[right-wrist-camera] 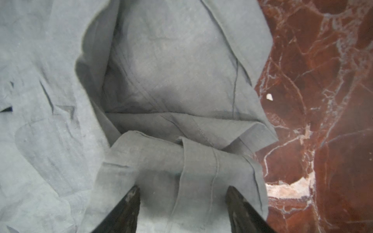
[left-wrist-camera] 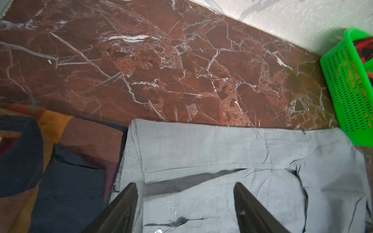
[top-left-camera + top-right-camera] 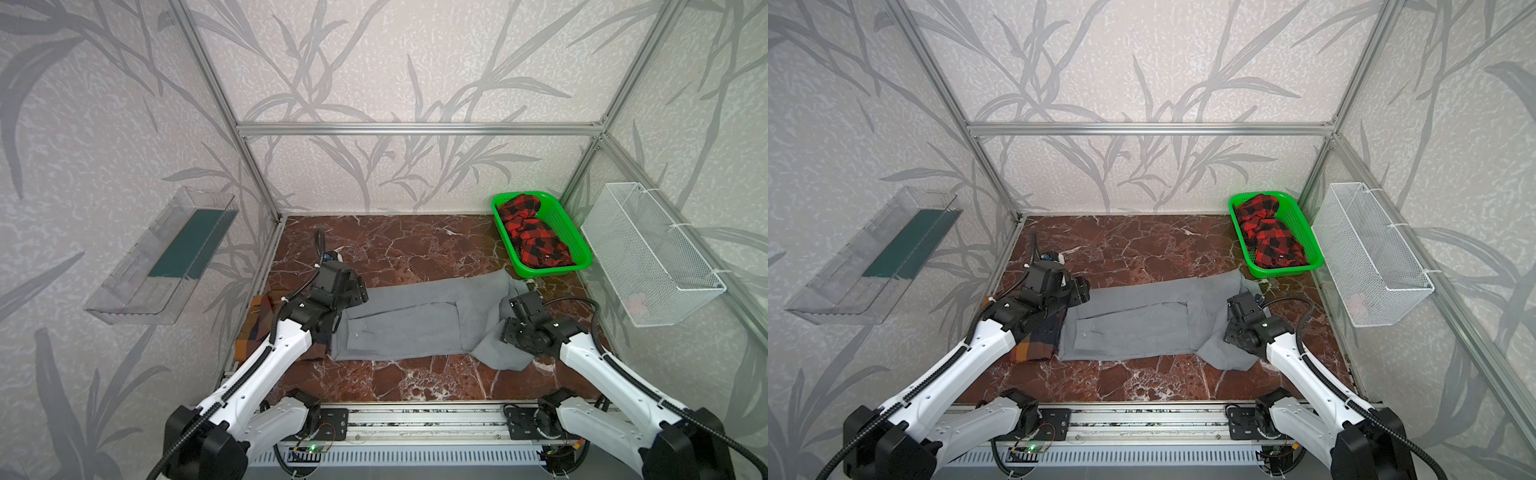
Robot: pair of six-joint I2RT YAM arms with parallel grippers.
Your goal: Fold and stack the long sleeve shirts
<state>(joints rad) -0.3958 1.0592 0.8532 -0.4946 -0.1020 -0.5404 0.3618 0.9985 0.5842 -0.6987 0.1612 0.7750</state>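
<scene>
I am watching the grey shirt (image 3: 415, 324) lying flat on the marble table (image 3: 395, 249), partly folded into a long band. One of its corners is touching or just beside the front wall of the green basket (image 3: 548, 270), and the rest is stretching away from the basket. The colour-block check shirt (image 2: 80, 137) is sitting well apart from the basket, butting against the grey shirt's end farthest from it. A red and black check cloth (image 3: 532, 237) is lying heaped inside the basket. The left gripper (image 2: 185, 184) is hovering over that far end with its fingers spread wide and nothing between them but the cloth below. The right gripper (image 1: 183, 187) is working near the basket, its fingers also standing apart and straddling a folded strip of grey sleeve without pinching it. From here I am worrying about that strip: several layers are bunching there, so a closing pinch may be taking more than one and dragging the folded body askew. A lift on the basket side may also be snagging the corner on the basket wall. On the far side, the left fingers are sitting so close to the check shirt that a low grab may be catching both garments together.
</scene>
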